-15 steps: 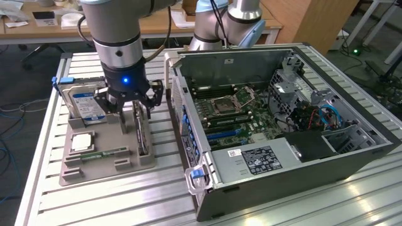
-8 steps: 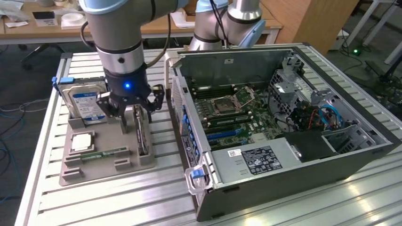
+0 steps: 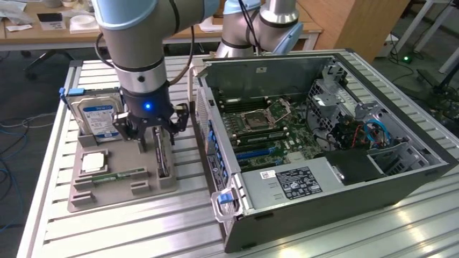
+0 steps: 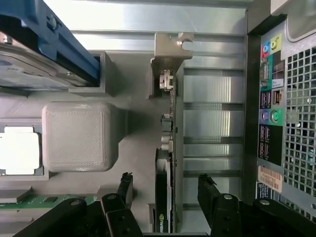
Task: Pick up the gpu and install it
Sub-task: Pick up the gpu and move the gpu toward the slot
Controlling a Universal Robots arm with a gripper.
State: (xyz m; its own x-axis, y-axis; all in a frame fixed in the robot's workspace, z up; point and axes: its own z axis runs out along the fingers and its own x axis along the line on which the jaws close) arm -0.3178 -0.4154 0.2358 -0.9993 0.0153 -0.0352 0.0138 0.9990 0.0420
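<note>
The gpu (image 3: 163,157) stands on its edge in a slot of the grey holder tray (image 3: 126,196), at the tray's side nearest the computer case. In the wrist view the gpu (image 4: 168,143) is edge-on, with its silver bracket (image 4: 168,52) at the far end. My gripper (image 3: 155,135) hangs straight down over the card and is open. One black finger (image 4: 123,185) is on the tray side of the card's near end and the other finger (image 4: 207,188) on the case side. Neither touches the card. My gripper (image 4: 165,186) holds nothing.
A hard drive (image 3: 99,115), a CPU (image 3: 93,161) and a memory stick (image 3: 118,175) also sit in the tray. The open computer case (image 3: 323,134) lies close beside the tray on the slatted metal table (image 3: 129,231), motherboard facing up. In the wrist view its rear ports (image 4: 270,98) are close by.
</note>
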